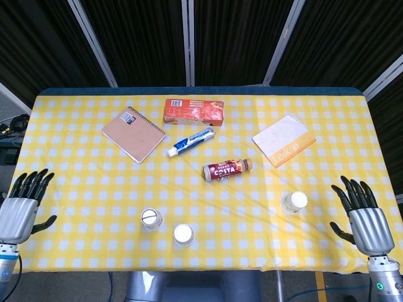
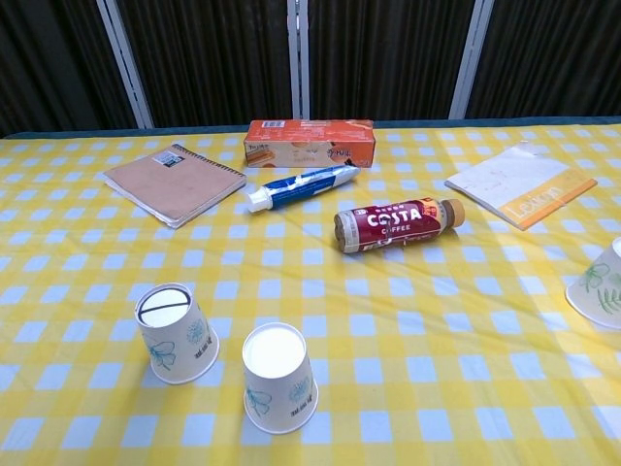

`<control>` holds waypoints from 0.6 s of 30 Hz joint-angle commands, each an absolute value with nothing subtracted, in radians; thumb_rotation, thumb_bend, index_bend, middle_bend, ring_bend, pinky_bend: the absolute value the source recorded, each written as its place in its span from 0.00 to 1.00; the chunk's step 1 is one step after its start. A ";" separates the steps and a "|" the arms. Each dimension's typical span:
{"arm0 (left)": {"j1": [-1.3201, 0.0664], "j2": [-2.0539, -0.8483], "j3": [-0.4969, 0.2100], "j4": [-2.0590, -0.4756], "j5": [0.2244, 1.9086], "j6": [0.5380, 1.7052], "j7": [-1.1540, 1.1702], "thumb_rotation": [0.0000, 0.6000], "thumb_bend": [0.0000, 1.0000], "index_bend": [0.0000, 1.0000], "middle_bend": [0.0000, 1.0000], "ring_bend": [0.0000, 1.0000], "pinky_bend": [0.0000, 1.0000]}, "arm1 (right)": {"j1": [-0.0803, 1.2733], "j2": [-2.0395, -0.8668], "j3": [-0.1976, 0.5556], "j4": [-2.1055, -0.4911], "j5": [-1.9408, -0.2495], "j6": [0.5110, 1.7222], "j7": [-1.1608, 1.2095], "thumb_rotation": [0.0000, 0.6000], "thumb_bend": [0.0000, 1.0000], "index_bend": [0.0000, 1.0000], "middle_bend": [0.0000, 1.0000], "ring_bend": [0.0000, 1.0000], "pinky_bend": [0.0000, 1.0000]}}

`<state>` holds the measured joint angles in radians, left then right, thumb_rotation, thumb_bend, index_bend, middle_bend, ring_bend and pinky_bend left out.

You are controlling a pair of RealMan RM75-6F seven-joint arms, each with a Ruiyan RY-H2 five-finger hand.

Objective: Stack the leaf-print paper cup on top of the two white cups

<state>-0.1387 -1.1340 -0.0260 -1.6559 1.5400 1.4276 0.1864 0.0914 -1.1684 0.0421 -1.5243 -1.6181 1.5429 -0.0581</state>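
Nearest the lower edge of the head view, the left hand (image 1: 17,211) sits at lower left and the right hand (image 1: 364,217) at lower right; both have their fingers spread apart and hold nothing; neither shows in the chest view.

Between them, low in the frame, 2 white cups (image 1: 152,219) (image 1: 184,234) stand upside down, near each other but apart, left of centre; the chest view shows them (image 2: 175,333) (image 2: 277,377) with faint blue prints on their sides. The leaf-print paper cup (image 1: 294,202) stands upside down at lower right, near the right hand and well apart from the white pair; in the chest view it (image 2: 600,287) is cut by the right edge.

Mid-frame lies a Costa coffee bottle (image 1: 227,169) on its side; above it a toothpaste tube (image 1: 191,141); at upper left a brown spiral notebook (image 1: 133,134); at upper right a white-and-orange notepad (image 1: 283,139); farthest, an orange box (image 1: 194,111) near the top of the yellow checked tablecloth (image 1: 82,189).

By my reading nothing is done yet; the 2 white cups are not stacked, the leaf-print cup is untouched, and every grasp and placement remains.
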 commanded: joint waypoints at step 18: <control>-0.437 -1.133 -0.048 -1.887 1.510 0.978 0.525 1.00 0.29 0.09 0.00 0.00 0.00 | 0.090 -1.146 0.046 -1.539 -1.605 1.540 -0.012 1.00 0.09 0.18 0.00 0.00 0.01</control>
